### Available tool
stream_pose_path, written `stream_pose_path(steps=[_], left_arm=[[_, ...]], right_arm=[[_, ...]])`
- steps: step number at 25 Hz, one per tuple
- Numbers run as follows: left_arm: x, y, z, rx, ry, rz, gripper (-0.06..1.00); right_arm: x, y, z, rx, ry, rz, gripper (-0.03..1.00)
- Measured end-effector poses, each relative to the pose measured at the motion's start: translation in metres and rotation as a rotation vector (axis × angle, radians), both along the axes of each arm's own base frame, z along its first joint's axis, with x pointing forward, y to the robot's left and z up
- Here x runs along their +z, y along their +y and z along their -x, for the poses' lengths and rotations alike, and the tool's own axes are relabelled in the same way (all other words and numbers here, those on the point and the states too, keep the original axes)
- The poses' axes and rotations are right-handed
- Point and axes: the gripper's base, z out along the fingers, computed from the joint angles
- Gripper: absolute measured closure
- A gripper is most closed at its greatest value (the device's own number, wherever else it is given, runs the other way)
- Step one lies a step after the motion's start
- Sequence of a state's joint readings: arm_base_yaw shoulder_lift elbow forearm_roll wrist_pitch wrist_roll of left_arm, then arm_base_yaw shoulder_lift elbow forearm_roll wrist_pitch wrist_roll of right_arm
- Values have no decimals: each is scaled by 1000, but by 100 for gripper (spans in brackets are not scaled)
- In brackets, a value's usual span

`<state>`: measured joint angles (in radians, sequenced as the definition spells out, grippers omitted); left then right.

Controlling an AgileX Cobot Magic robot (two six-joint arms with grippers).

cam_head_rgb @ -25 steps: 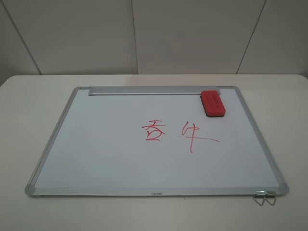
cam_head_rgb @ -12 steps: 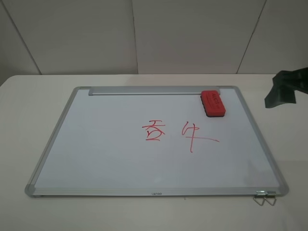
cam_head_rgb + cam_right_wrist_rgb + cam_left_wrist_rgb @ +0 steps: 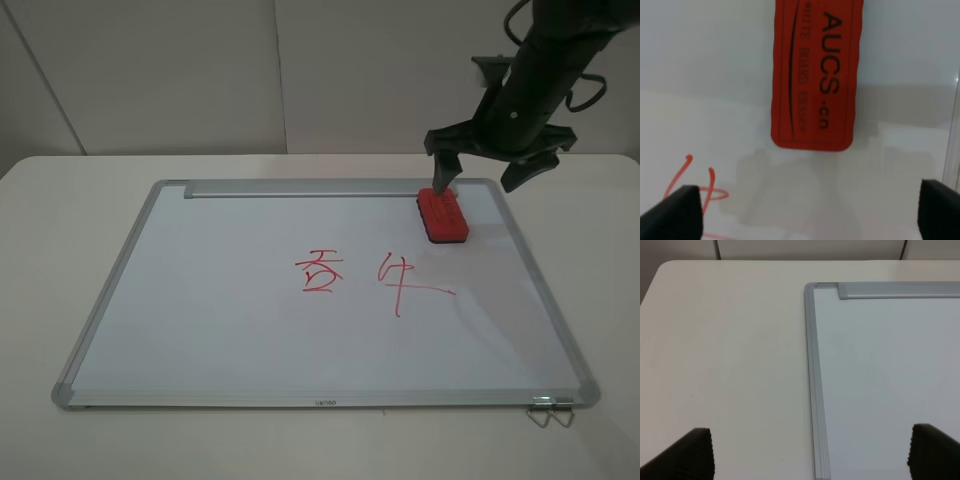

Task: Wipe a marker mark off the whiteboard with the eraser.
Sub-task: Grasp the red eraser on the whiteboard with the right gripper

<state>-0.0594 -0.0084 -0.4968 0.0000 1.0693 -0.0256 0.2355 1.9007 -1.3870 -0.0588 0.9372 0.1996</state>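
Eraser (image 3: 445, 218) beneath right tool (image 3: 482, 182), jaws wide

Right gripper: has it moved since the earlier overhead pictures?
Yes. The right gripper came in from the view's right edge to above the eraser on the whiteboard.

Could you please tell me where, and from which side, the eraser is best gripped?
Likely across the two long sides of the eraser at mid-length, from straight above: it lies flat on the whiteboard, and its narrow width suits the open right gripper.
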Motion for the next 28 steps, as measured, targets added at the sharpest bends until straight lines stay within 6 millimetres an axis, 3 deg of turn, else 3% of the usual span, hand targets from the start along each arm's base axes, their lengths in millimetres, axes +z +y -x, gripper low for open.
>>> stream_pose_path(steps=[5, 9, 19, 28], left_arm=[[0, 0, 0, 0, 0, 0, 17], [0, 0, 0, 0, 0, 0, 17], [0, 0, 0, 0, 0, 0, 17], [0, 0, 0, 0, 0, 0, 17]], right_arm=[[-20, 6, -31, 5, 28, 20, 20], [-37, 9, -43, 58, 42, 37, 20], [-78, 7, -60, 66, 58, 41, 20], [-85, 3, -63, 51, 48, 29, 20]])
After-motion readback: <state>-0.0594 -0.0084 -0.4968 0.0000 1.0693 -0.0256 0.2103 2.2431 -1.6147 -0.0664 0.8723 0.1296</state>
